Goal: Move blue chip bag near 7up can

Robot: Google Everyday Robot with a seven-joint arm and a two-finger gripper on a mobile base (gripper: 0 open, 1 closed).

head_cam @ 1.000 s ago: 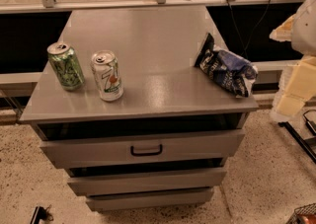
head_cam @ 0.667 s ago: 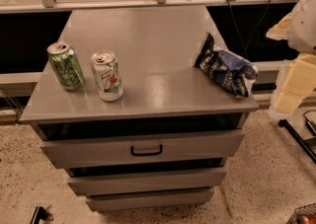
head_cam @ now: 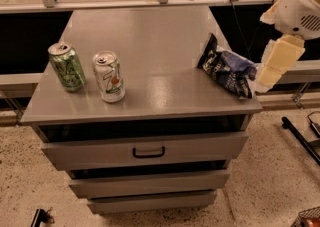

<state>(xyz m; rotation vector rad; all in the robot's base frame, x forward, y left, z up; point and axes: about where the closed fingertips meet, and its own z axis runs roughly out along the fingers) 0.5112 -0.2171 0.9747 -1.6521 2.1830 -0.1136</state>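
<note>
The blue chip bag (head_cam: 228,70), crumpled dark blue foil with white lettering, lies at the right edge of the grey cabinet top (head_cam: 150,46). The 7up can (head_cam: 109,77), white with a green "7", stands upright near the front left. A wide stretch of cabinet top separates bag and can. My arm's white joint (head_cam: 300,3) and cream link (head_cam: 278,62) hang at the far right, just beside the bag. The gripper itself shows in the camera view.
An all-green patterned can (head_cam: 67,66) stands left of the 7up can, near the left edge. The cabinet has three drawers, the top one with a dark handle (head_cam: 148,152). A railing and dark shelves run behind. Speckled floor lies around.
My arm's cream link has moved left and slightly up, closer to the blue chip bag. The bag and both cans have not moved.
</note>
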